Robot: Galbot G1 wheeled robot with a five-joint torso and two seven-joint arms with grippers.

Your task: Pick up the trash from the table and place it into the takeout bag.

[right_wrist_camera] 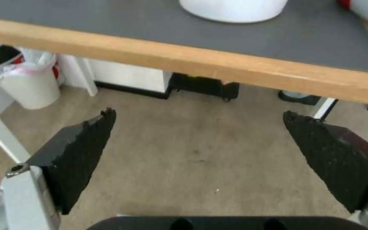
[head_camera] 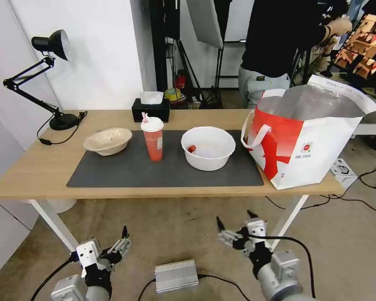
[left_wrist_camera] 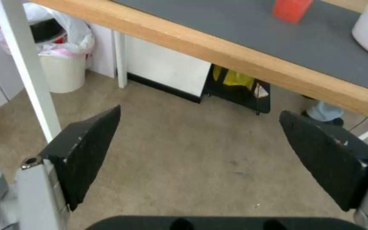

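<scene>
On the tabletop (head_camera: 37,171) a dark grey mat (head_camera: 125,173) carries the trash in a row: a beige pulp bowl (head_camera: 107,141) at 9 o'clock of the red drink cup (head_camera: 153,140), and a white plastic bowl (head_camera: 208,147) at 3 o'clock of it, each apart from the next. The takeout bag (head_camera: 309,138) stands open at the right end, touching the mat's corner. Behind the cup sits a black tissue box (head_camera: 151,109); a desk lamp (head_camera: 50,79) occupies the far left corner.

Both arms hang below the near edge, over bare floor. The left gripper (left_wrist_camera: 196,127) and right gripper (right_wrist_camera: 199,124) each hold their fingers wide apart around nothing. The wrist views show a lined bin (left_wrist_camera: 62,67) under the tabletop beside a white leg (left_wrist_camera: 26,70). A metal box (head_camera: 176,275) lies on the floor between the arms.
</scene>
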